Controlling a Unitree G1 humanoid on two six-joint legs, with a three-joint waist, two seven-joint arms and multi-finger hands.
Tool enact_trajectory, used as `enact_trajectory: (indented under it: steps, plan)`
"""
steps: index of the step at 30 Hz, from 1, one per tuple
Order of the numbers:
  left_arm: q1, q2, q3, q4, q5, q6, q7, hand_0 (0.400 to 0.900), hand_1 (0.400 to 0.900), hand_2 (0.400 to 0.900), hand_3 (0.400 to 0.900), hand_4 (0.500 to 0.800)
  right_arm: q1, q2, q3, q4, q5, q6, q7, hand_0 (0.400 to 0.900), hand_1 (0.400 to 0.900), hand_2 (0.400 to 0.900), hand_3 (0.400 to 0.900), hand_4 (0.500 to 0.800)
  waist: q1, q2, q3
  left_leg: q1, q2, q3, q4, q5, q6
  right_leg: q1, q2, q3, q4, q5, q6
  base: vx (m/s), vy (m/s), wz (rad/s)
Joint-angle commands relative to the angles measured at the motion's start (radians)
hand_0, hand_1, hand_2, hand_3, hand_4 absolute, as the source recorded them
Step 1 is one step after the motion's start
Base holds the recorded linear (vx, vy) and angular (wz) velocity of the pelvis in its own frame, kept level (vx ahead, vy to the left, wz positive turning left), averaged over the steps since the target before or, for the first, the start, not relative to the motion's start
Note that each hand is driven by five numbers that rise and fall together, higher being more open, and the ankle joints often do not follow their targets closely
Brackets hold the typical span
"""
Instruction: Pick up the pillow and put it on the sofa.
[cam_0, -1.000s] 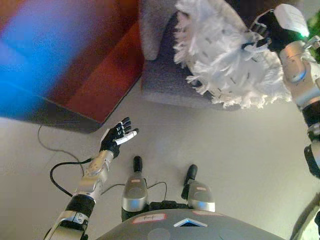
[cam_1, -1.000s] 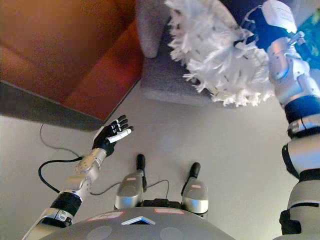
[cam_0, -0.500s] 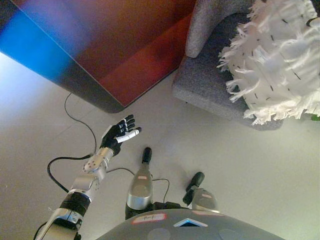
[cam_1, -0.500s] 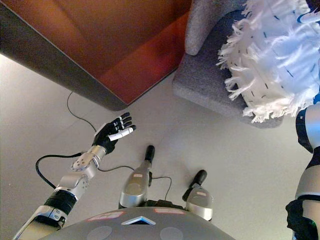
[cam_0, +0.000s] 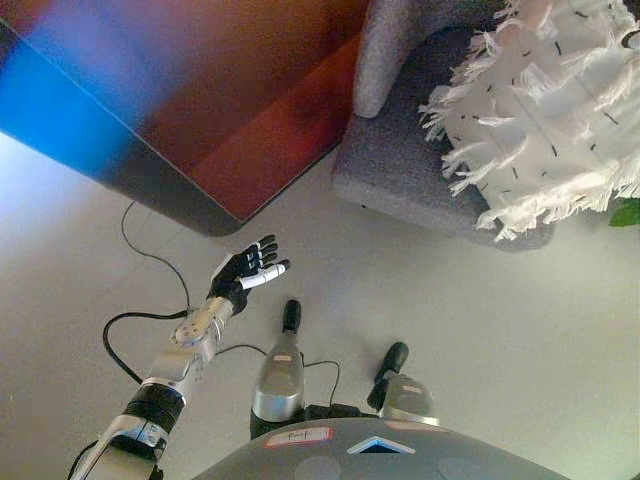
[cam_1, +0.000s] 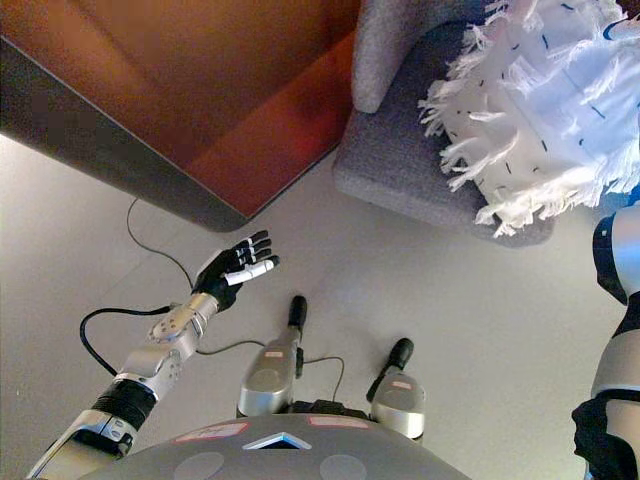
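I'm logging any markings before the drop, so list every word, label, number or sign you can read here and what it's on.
None can be read in either eye view.
Pillow: white and fringed with small dark dashes, a pattern, not print.
Sofa: plain grey fabric, no tag showing.
Red-brown panel: no markings.
Left hand: open above the floor, unmarked.

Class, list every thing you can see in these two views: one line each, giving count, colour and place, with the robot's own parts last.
Pillow: one, white with shaggy fringe and small dark flecks, upper right, over the sofa seat.
Sofa: one, grey, top centre to right.
Cabinet: one, reddish-brown with a dark grey edge, upper left.
Plant leaf: one, green, right edge.
Floor: pale grey, underneath everything.
Left hand: one, dark with a white-tipped finger, open, over the floor at centre left.
Right arm and hand: partly seen, at the right edge.
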Motion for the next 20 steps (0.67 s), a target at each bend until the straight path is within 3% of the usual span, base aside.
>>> enact_trajectory:
  steps: [1,10,16,20]
  plan:
    - [-0.021,0.038,-0.021,-0.091,0.006,-0.051,-0.017,0.9,0.9,0.9,0.9,0.8,-0.164,-0.08,0.099,-0.028,-0.025,-0.007,-0.086,0.9,0.9,0.9,0.9,0.8,-0.004,-0.047,-0.096,0.034,0.095,0.016,-0.009,-0.011,-0.084,-0.024,-0.067,0.024,-0.008,0.077,0.068,0.0,-0.011,-0.05]
    - [-0.014,0.029,-0.015,-0.071,0.016,-0.044,-0.017,0.9,0.9,0.9,0.9,0.8,-0.105,-0.094,0.025,-0.102,0.055,-0.035,-0.103,0.9,0.9,0.9,0.9,0.8,-0.027,-0.054,-0.118,0.065,0.11,0.033,-0.007,-0.02,-0.085,-0.004,-0.056,0.037,-0.01,0.07,0.063,0.0,-0.008,-0.08]
    - [0.005,-0.008,0.05,-0.028,0.036,-0.04,0.014,0.9,0.9,0.9,0.9,0.8,0.07,-0.059,-0.127,-0.537,0.159,-0.085,-0.105,0.9,0.9,0.9,0.9,0.8,-0.076,-0.071,-0.122,0.094,0.123,0.065,0.027,-0.053,-0.075,0.0,-0.047,0.079,-0.005,0.066,0.054,-0.01,0.011,-0.25]
    - [0.021,-0.04,0.097,-0.009,0.057,-0.04,0.028,0.9,0.9,0.9,0.9,0.8,0.348,-0.013,-0.327,-0.808,0.214,-0.121,-0.071,0.9,0.9,0.9,0.9,0.8,-0.105,-0.08,-0.122,0.108,0.122,0.093,0.055,-0.081,-0.061,-0.006,-0.048,0.11,0.004,0.068,0.052,-0.02,0.041,-0.27]
